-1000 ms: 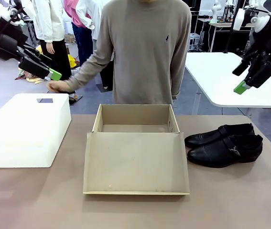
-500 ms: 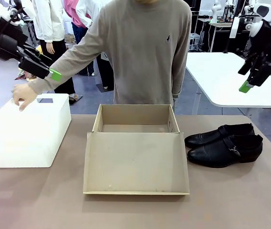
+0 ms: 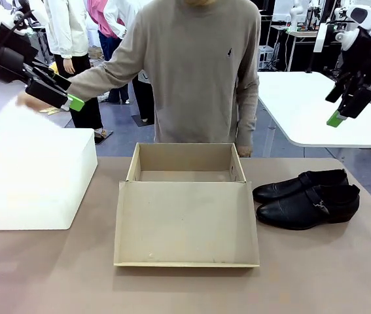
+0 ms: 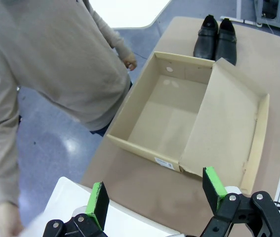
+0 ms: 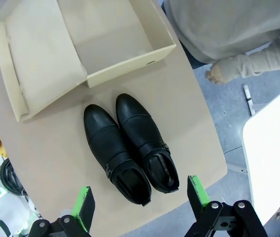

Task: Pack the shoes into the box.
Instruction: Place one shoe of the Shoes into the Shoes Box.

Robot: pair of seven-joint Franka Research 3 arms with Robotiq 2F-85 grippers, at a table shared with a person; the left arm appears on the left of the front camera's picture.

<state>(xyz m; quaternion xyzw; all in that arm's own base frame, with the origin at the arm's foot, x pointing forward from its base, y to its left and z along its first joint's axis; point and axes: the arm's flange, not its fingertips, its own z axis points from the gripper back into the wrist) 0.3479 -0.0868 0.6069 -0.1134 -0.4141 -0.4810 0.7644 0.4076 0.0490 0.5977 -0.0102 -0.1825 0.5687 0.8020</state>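
Left claw point(image 4: 155, 191) and right claw point(image 5: 140, 195) hang wide open, empty; shoes point(image 3: 306, 198) sit right of the open box point(image 3: 185, 157), centre frame.

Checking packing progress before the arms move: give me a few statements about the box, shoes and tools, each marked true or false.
1. The tan cardboard shoebox stands open with no shoe inside. True.
2. The glossy black pointed leather dress shoes lie in the shoebox. False: they sit side by side on the brown table, on the robot's right of the shoebox.
3. The right tool is shut on a shoe. False: it is open and empty, raised above the shoes.
4. The left tool is open and holds nothing. True.
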